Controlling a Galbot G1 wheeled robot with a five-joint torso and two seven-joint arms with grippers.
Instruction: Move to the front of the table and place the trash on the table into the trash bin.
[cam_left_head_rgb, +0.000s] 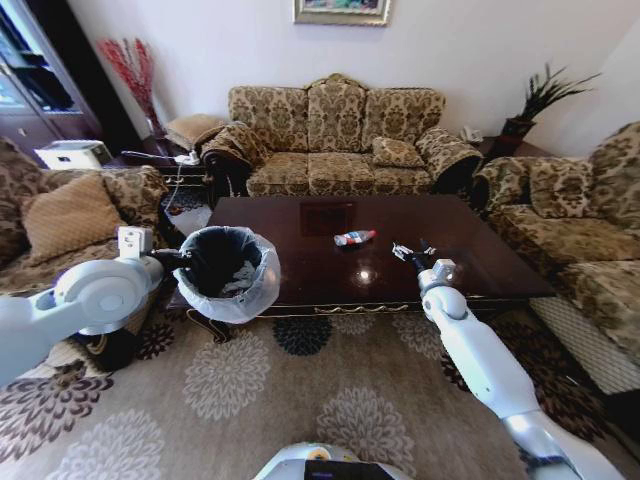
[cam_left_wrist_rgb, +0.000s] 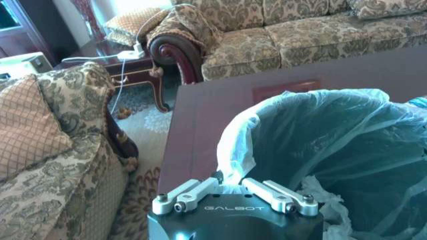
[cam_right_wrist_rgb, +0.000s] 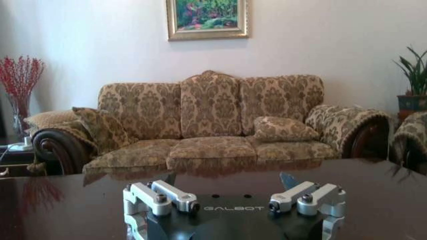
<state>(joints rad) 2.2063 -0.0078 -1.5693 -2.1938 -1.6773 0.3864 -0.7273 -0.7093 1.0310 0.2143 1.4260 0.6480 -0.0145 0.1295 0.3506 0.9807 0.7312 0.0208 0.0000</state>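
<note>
The dark glossy table (cam_left_head_rgb: 470, 240) stands just ahead of me. A crushed clear bottle with a red-blue label (cam_left_head_rgb: 354, 237) lies near its middle. The trash bin (cam_left_head_rgb: 228, 270), lined with a whitish bag (cam_left_wrist_rgb: 313, 130), hangs at the table's left front corner. My left gripper (cam_left_head_rgb: 184, 257) (cam_left_wrist_rgb: 230, 184) is shut on its rim. White crumpled paper (cam_left_wrist_rgb: 320, 200) lies inside the bin. My right gripper (cam_left_head_rgb: 410, 250) (cam_right_wrist_rgb: 229, 178) hovers open over the table (cam_right_wrist_rgb: 67, 200), to the right of the bottle, with nothing between its fingers.
A patterned sofa (cam_left_head_rgb: 335, 140) stands behind the table, another sofa (cam_left_head_rgb: 590, 230) to the right and an armchair with a cushion (cam_left_head_rgb: 70, 215) to the left. A side table with cables (cam_left_wrist_rgb: 127, 57) sits at the back left. Floral carpet (cam_left_head_rgb: 330, 400) lies before the table.
</note>
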